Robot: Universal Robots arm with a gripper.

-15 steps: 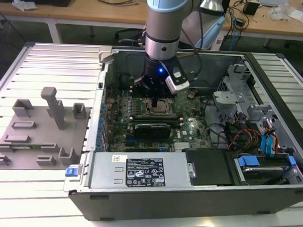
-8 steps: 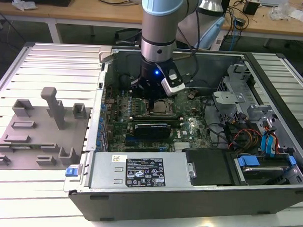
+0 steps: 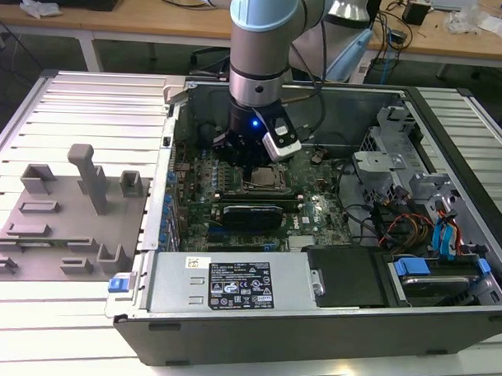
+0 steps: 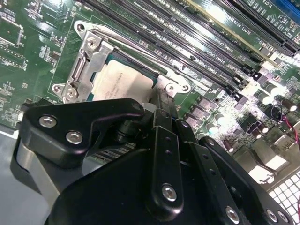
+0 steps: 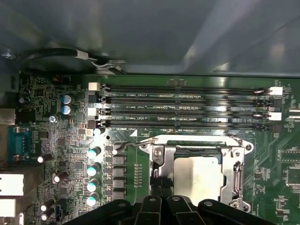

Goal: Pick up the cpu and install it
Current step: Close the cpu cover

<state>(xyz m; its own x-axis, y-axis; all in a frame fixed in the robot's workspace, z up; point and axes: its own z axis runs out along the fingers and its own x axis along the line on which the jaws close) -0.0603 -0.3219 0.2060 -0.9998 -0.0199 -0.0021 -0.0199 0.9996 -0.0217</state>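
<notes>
Gripper [image 3: 250, 163] is hovering low over the motherboard [image 3: 316, 208], jaws are closed, and the cpu [image 4: 123, 79] is sitting flat in the socket frame [image 4: 86, 61], just beside it at about 5 o'clock in the exterior view.

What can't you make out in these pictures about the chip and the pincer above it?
- Second wrist view: the cpu has one edge hidden behind the pincer.
- First wrist view: one side of the socket frame is covered by the pincer's black links.
- Exterior view: the arm hides part of the socket frame, so whether the cpu sits flat is unclear.
</notes>
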